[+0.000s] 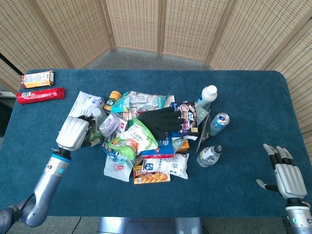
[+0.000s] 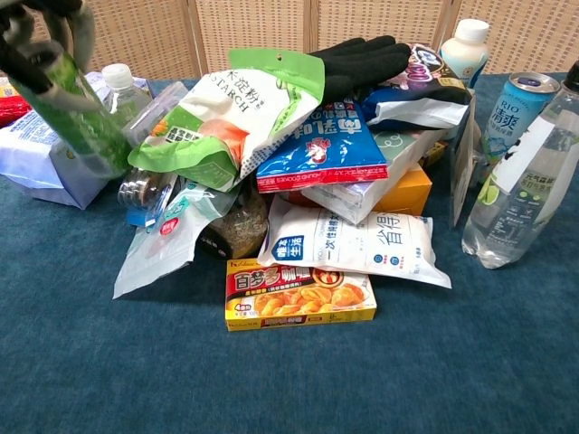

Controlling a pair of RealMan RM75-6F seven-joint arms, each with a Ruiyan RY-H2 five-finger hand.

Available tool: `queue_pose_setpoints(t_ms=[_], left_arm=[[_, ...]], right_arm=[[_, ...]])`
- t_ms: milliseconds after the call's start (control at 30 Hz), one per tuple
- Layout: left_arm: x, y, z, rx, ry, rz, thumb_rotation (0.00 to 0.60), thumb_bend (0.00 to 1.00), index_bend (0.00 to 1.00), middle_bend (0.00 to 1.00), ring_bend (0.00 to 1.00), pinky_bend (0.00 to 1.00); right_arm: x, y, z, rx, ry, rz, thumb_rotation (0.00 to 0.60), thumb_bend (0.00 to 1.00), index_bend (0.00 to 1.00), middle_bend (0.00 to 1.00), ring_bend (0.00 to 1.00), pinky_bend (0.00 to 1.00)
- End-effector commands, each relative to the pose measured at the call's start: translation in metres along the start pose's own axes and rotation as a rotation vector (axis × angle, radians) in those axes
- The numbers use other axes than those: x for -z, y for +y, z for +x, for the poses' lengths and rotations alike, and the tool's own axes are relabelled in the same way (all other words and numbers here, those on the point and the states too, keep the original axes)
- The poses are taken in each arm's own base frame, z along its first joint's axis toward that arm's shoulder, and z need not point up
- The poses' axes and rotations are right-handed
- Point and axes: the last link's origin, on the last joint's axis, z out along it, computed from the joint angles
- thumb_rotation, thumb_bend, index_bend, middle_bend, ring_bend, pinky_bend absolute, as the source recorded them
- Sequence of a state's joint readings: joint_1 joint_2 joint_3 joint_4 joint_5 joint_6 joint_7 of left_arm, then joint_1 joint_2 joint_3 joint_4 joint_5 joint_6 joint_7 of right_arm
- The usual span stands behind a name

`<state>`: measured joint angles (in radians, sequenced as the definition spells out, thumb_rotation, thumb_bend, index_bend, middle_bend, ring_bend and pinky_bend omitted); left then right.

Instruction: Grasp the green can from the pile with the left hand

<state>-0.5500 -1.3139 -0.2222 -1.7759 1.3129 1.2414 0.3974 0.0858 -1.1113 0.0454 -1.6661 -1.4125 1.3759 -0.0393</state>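
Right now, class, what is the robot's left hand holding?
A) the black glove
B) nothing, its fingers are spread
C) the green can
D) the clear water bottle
C: in the chest view the left hand's fingers wrap the green can, which is tilted and raised off the table beside the pile.

A counter (image 1: pixel 253 92) covered in dark blue carpet-like cloth. At its centre lies a pile of snack packets (image 1: pixel 146 136). At the pile's 6 o'clock edge, a yellow curry box (image 1: pixel 151 175) lies flat beside a white pouch (image 1: pixel 165 165). At 3 o'clock, a clear water bottle (image 1: pixel 209 155) and a blue drink can (image 1: pixel 218 123) stand. Far out at 10 o'clock lie a red packet (image 1: pixel 40 95) and an orange box (image 1: pixel 37 78).
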Motion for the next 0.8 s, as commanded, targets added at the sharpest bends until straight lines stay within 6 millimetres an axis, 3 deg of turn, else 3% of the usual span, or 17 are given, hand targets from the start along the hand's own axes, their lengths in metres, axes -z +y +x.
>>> queue_pose_setpoints(t_ms=[33, 333, 600, 800], left_arm=[[-0.003, 0.004, 0.024, 0.013, 0.051, -0.003, 0.6, 0.0, 0.79, 0.81, 0.82, 0.8], [-0.008, 0.022, 0.068, 0.028, 0.128, -0.025, 0.6, 0.0, 0.8, 0.82, 0.84, 0.8], [-0.014, 0.036, 0.088, 0.028, 0.167, -0.043, 0.6, 0.0, 0.8, 0.82, 0.85, 0.8], [-0.014, 0.041, 0.093, 0.031, 0.178, -0.048, 0.6, 0.0, 0.8, 0.83, 0.85, 0.8]], right_arm=[[0.0, 0.0, 0.0, -0.001, 0.001, 0.0, 0.6, 0.0, 0.0, 0.0, 0.0, 0.0], [0.0, 0.0, 0.001, -0.003, 0.003, -0.001, 0.6, 0.0, 0.0, 0.0, 0.0, 0.0], [0.0, 0.001, 0.002, -0.004, 0.007, -0.004, 0.6, 0.0, 0.0, 0.0, 0.0, 0.0], [0.0, 0.001, 0.003, -0.005, 0.007, -0.003, 0.6, 0.0, 0.0, 0.0, 0.0, 0.0]])
